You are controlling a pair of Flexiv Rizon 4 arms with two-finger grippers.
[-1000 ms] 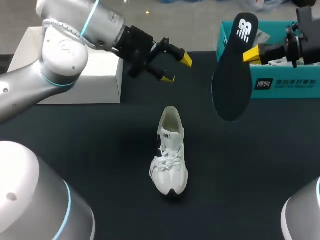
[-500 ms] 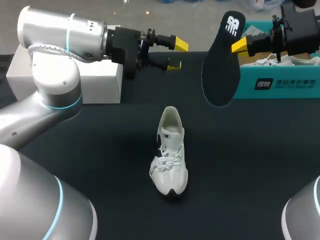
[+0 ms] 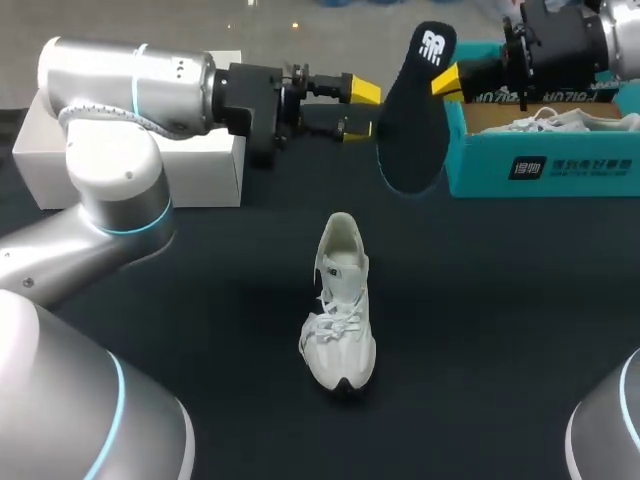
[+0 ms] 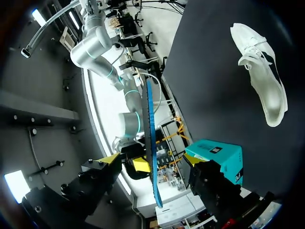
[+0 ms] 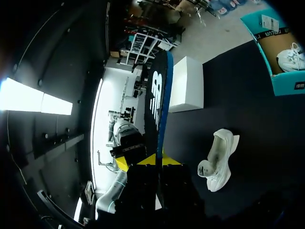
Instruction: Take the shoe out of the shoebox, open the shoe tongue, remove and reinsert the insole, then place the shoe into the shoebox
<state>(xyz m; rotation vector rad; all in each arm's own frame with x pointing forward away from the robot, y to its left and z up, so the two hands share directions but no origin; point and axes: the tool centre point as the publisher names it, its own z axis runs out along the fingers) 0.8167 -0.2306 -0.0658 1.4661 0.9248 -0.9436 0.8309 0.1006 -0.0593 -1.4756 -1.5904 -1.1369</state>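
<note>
Since 1 s ago R gripper point(image 3: 448, 80) carried insole point(image 3: 410, 130) leftward; L gripper point(image 3: 358, 110) swung in to meet it. R pinches insole's logo end, rest hanging free, prob. for handover/regrip. L fingers wide, insole edge-on betw. them, not clamped. White shoe point(image 3: 340, 305) sits mid table point(image 3: 500, 330), well apart; teal shoebox point(image 3: 540, 165) far right.
</note>
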